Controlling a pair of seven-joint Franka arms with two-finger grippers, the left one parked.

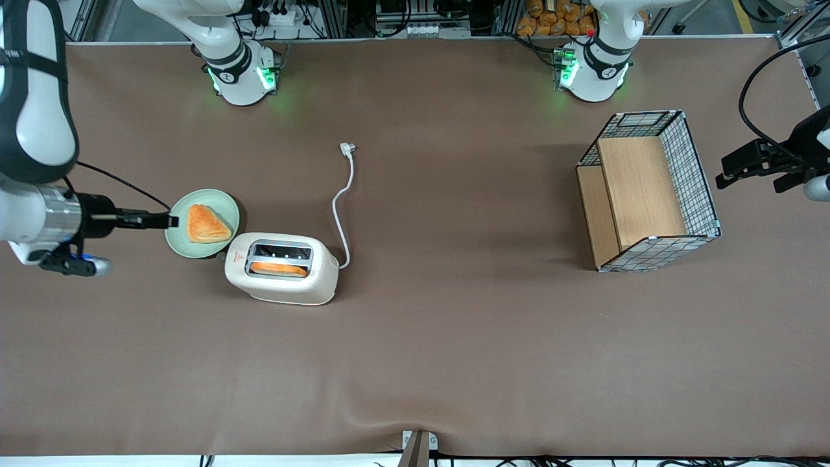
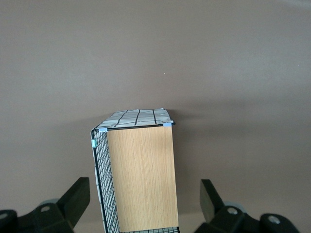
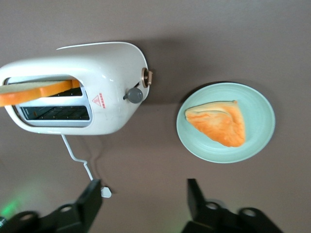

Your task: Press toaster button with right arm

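Toaster [image 1: 283, 268] sits on the brown table [image 1: 454, 337], left of centre in the front view, lying lengthwise across the frame. Cream-white body, silver-rimmed top with two slots. One slice of bread [image 1: 279, 268] stands in the slot nearer the front camera; the other slot shows only dark wire. Small red triangle mark [image 1: 238, 258] on the top, at the narrow end facing the working arm's end of the table.

Toaster button [image 3: 134, 95]: grey nub sticking out of that same narrow end, seen plainly from the right wrist camera, with a small brownish knob [image 3: 146, 76] beside it on the same end. Nothing touches the button.

White cord [image 1: 342, 214] leaves the toaster's other end and curls away from the front camera to a plug [image 1: 348, 149] lying loose on the table.

Pale green plate [image 1: 224, 202] just beside the button end, slightly farther from the front camera than the toaster, carrying a triangular orange-brown piece of toast [image 1: 206, 224].

Right arm [image 1: 35, 130] at the left edge of the front view. Its gripper [image 1: 170, 221] points down toward the table, its tip over the plate's rim, well short of the button. From the wrist camera the fingers [image 3: 92, 199] stand spread apart, holding nothing.

Wire basket [image 1: 694, 168] with wooden boards inside, toward the parked arm's end of the table.
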